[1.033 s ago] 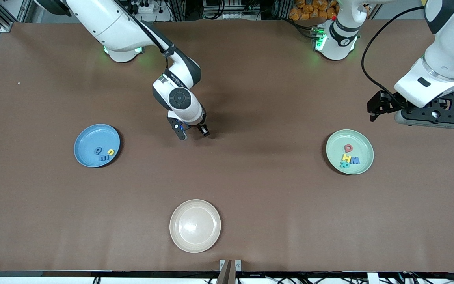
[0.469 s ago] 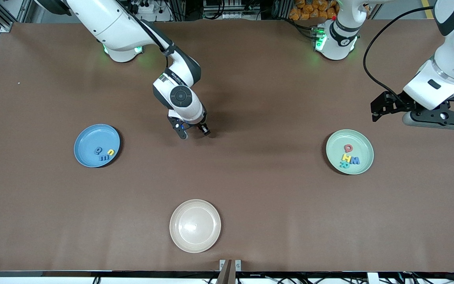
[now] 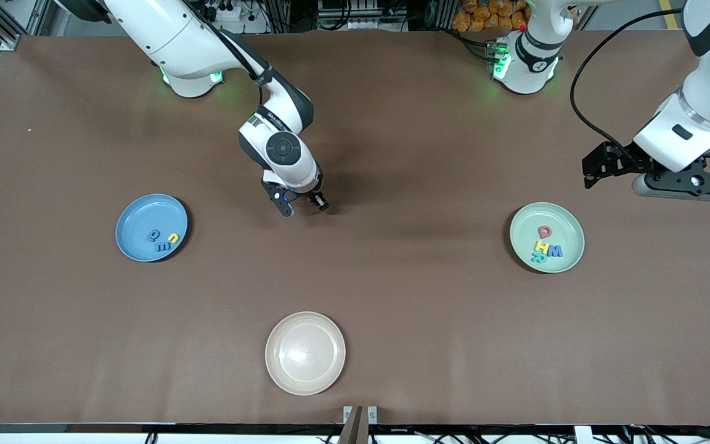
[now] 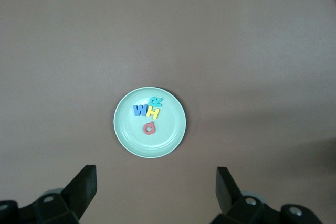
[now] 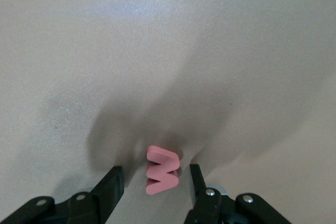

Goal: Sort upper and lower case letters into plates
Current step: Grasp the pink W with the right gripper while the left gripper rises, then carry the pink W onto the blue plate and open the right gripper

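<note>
My right gripper (image 3: 302,207) is low over the table's middle, open, its fingers either side of a small red letter w (image 5: 163,174) that stands on the table, also in the right wrist view (image 5: 155,169). That letter is hidden in the front view. The light blue plate (image 3: 142,213) toward the right arm's end holds three letters: dark blue (image 3: 154,235), yellow (image 3: 174,237), blue (image 3: 163,246). The mint green plate (image 3: 567,225) holds a red Q (image 3: 544,231), yellow H (image 3: 540,245), blue W (image 3: 555,251) and teal R (image 3: 538,258). My left gripper (image 3: 688,183) hangs open and empty, high up beside that plate (image 4: 168,135).
A beige cream plate (image 3: 331,336) with nothing in it sits near the front edge at the table's middle. Both arm bases stand along the table's back edge. The brown table surface (image 3: 423,296) is bare between the plates.
My left arm has drifted a little toward its own end of the table. My right gripper has stayed low around the red letter, almost still.
</note>
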Robot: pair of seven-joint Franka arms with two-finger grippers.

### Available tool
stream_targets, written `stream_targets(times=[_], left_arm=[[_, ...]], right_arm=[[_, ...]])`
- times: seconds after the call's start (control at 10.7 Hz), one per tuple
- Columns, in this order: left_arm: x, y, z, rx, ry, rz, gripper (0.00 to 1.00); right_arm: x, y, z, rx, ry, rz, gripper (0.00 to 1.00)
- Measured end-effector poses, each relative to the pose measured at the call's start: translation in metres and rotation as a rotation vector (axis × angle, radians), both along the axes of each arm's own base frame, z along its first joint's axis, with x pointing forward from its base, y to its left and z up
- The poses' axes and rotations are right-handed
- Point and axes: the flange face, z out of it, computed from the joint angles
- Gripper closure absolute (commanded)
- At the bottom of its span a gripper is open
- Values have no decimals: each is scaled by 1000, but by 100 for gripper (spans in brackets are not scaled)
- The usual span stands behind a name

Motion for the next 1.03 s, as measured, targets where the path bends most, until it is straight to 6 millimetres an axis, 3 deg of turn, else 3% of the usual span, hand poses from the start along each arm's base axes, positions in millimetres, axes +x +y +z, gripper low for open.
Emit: stream_targets(times=[0.19,0.47,0.56,1.03], left_arm=[[-3,1,4,1,-2,1,0],[-5,2,9,1,-10,3,0],[-5,3,9,1,-10,4,0],[-5,3,9,1,-9,6,0]], right_arm=[[-5,-2,1,-10,3,7,62],[-9,-3,4,-8,-18,23,95],[-10,-4,4,-7,-20,24,100],[0,-20,11,-30,-6,45,100]])
